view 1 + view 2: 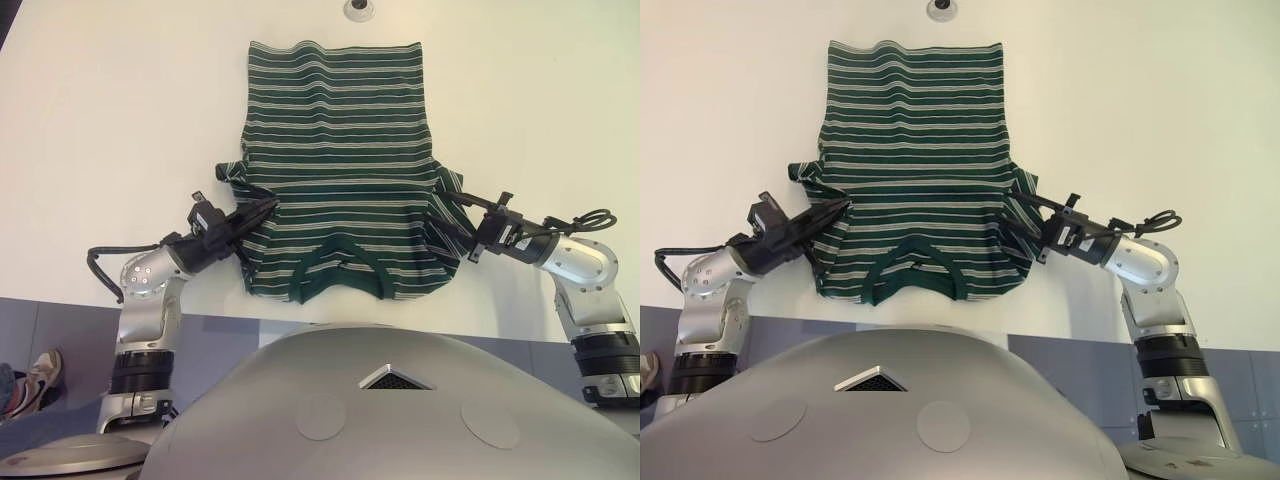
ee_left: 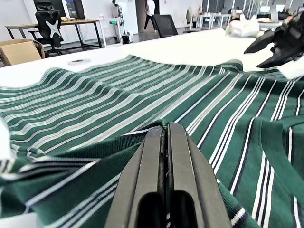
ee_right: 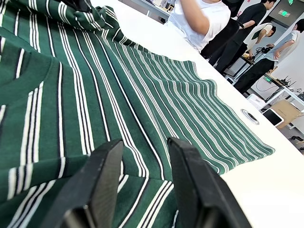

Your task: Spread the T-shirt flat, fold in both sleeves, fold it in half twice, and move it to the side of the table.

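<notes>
At opposite sides of the T-shirt (image 1: 340,140), left end effector (image 1: 266,208) clenches sleeve cloth to fold inward; right end effector (image 1: 445,213) rests released.

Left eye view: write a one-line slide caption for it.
Striped T-shirt lies on white table, left pincer shut at one side, right pincer open at the other.

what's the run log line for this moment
left claw: shut on T-shirt sleeve | right claw: open at opposite sleeve | T-shirt: spread on table
</notes>
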`<control>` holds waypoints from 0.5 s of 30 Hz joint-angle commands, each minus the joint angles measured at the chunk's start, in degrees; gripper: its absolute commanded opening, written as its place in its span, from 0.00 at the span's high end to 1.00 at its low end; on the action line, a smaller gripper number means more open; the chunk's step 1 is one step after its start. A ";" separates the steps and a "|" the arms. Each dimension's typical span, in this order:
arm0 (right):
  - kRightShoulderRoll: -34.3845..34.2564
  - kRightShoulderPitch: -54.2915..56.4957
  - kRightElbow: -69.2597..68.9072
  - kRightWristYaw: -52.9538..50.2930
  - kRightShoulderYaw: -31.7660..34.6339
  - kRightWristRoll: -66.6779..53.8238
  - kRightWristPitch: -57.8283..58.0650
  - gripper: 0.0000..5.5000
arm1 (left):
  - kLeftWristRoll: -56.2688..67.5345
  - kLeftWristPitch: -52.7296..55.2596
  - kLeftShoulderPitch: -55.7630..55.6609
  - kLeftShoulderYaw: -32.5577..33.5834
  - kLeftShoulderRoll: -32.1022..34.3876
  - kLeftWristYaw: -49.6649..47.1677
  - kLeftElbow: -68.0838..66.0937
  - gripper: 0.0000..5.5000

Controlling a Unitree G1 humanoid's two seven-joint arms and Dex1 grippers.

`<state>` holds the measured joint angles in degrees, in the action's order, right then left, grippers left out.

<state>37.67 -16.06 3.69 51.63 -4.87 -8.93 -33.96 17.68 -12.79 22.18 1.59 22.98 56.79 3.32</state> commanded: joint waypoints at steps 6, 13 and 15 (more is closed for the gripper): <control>0.28 0.23 -0.56 0.09 -0.04 -0.30 0.15 0.68 | -6.38 -3.83 -1.04 -5.24 0.60 -3.34 -2.09 1.00; 0.31 0.04 -0.89 0.15 -0.11 -0.38 0.44 0.68 | -5.99 -6.20 -0.42 -7.56 2.32 -2.30 -2.51 1.00; 0.27 0.02 -1.00 0.07 -0.13 -0.32 0.55 0.68 | -5.77 -6.41 -0.71 -7.51 2.63 -2.31 -3.03 1.00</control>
<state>37.67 -16.07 3.45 51.69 -4.89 -8.92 -33.92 12.22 -18.59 21.78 -5.59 24.61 54.38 1.01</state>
